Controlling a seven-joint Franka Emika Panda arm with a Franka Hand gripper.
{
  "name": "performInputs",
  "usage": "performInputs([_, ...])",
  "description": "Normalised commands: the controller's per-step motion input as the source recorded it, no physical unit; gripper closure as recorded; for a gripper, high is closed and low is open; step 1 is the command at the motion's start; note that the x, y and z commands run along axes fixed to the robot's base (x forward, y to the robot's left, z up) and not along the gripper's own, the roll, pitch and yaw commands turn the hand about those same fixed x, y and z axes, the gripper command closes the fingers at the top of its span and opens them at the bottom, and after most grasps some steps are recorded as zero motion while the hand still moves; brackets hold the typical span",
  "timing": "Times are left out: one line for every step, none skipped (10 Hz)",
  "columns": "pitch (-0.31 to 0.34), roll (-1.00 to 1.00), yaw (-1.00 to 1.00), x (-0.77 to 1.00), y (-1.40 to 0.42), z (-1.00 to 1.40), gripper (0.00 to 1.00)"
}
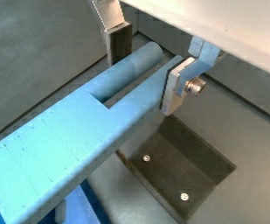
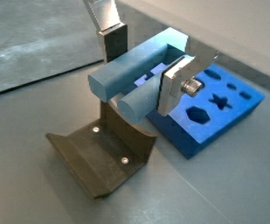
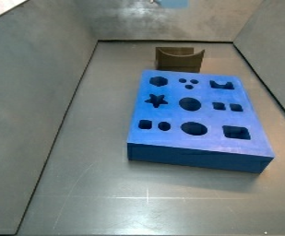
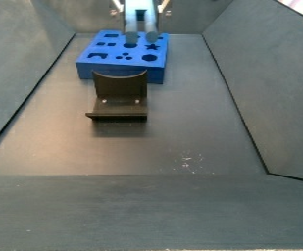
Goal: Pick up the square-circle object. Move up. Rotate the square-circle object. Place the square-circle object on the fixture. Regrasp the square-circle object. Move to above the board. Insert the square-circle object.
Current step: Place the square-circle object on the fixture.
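Observation:
My gripper [image 1: 147, 80] is shut on the square-circle object [image 1: 67, 131], a light blue-grey bar with a notch and a round end. It lies crosswise between the silver fingers [image 1: 178, 80]. In a wrist view the gripper [image 2: 141, 83] holds the object [image 2: 131, 74] in the air above the dark fixture [image 2: 96, 153], with the blue board [image 2: 218, 109] beside it. In a side view the gripper [image 4: 140, 18] hangs high above the fixture [image 4: 119, 98]. The fixture [image 3: 178, 58] stands in front of the board [image 3: 194, 120].
Sloping grey walls [image 3: 46, 74] close in the dark floor on both sides [image 4: 245, 78]. The fixture's base plate [image 1: 178, 166] with two screws lies right under the held object. Bare floor [image 4: 140, 167] stretches in front of the fixture.

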Motion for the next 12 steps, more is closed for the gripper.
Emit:
performInputs([0.203, -1.00, -0.09, 0.73, 0.16, -0.02, 1.00])
performInputs([0.183, -0.87, -0.10, 0.64, 0.08, -0.02, 1.00])
performInputs([0.147, -0.64, -0.11, 0.51, 0.07, -0.01, 1.00])
performInputs([0.123, -0.47, -0.11, 0.42, 0.06, -0.01, 1.00])
performInputs([0.109, -0.36, -0.11, 0.36, 0.06, -0.01, 1.00])
performInputs([0.079, -0.22, -0.10, 0.20, 0.04, 0.00, 1.00])
performInputs([0.022, -1.00, -0.15, 0.15, 0.07, -1.00, 1.00])
performInputs([0.002, -1.00, -0.15, 0.12, 0.08, -1.00, 1.00])
performInputs([0.008, -1.00, -0.15, 0.13, 0.09, -1.00, 1.00])
performInputs([0.026, -1.00, -0.14, 0.15, 0.09, -1.00, 1.00])
performInputs([0.035, -1.00, -0.14, 0.15, 0.09, -1.00, 1.00])
performInputs([0.039, -0.99, -0.15, 0.17, 0.10, -1.00, 1.00])
